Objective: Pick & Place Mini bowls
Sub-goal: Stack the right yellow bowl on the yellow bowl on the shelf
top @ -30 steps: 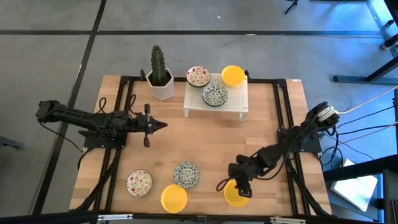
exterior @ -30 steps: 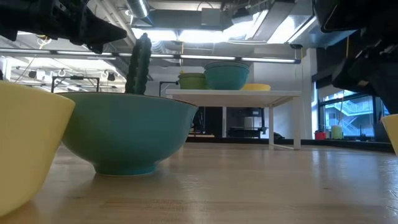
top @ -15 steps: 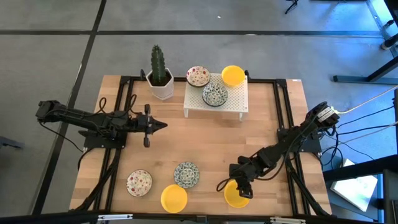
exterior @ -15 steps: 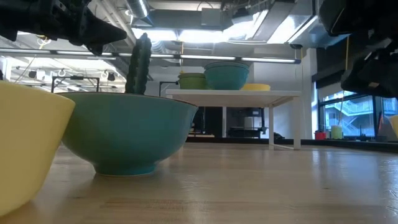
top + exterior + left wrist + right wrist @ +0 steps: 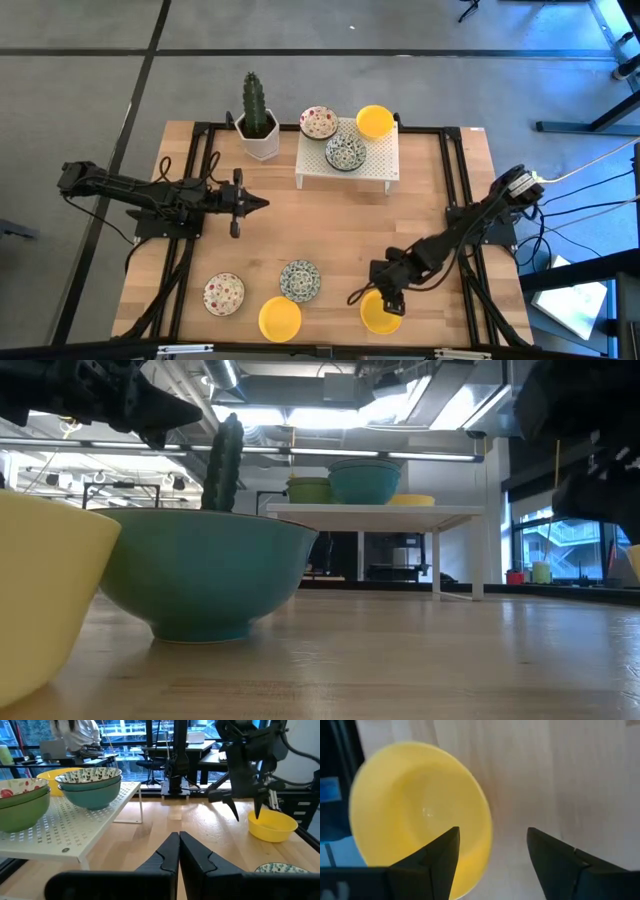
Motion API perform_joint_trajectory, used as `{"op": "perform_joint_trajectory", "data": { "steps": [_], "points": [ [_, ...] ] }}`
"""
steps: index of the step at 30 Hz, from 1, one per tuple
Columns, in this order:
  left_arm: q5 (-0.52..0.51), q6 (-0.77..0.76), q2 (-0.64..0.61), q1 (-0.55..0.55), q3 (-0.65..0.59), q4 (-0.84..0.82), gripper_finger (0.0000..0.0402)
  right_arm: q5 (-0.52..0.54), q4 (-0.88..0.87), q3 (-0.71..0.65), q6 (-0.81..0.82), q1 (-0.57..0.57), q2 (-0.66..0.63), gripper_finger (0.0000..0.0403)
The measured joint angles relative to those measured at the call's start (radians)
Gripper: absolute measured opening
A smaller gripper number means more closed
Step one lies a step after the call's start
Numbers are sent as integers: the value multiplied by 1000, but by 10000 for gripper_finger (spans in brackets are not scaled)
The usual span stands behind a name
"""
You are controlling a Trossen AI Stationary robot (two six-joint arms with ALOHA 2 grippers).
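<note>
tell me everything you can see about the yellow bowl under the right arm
The yellow bowl is small, round and shallow, plain yellow with a smooth glossy inside and nothing in it. It sits upright on the wooden table near its front edge, right of the other yellow bowl. The right claw hangs open just over it, one finger above the bowl's inside, the other past its rim over bare wood. Contact cannot be made out.

We see a wooden table carrying a white perforated rack at its far edge, with a potted cactus just beside it.
</note>
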Motion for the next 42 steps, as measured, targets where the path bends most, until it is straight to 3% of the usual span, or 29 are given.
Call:
{"op": "perform_joint_trajectory", "data": {
  "steps": [8,15,20,25,29,35,40,42],
  "points": [
    [0,16,0,0,0,0,6,-113,0,0,20,0,85,193],
    [0,18,0,0,0,0,6,-140,-3,2,19,-10,74,102],
    [-1,18,0,0,0,9,6,-201,-31,43,-65,-23,72,19],
    [-1,18,0,0,0,9,6,-248,-144,137,-153,-61,72,10],
    [-1,19,0,0,0,9,6,-267,-325,296,-266,-103,72,6],
    [-1,34,0,0,0,9,6,-192,-726,681,-384,-230,70,5],
    [-1,64,0,0,0,21,6,-16,-1033,1047,-370,-388,69,4],
    [-1,71,0,0,0,23,6,86,-1077,1176,-340,-459,67,4]
  ]
}}
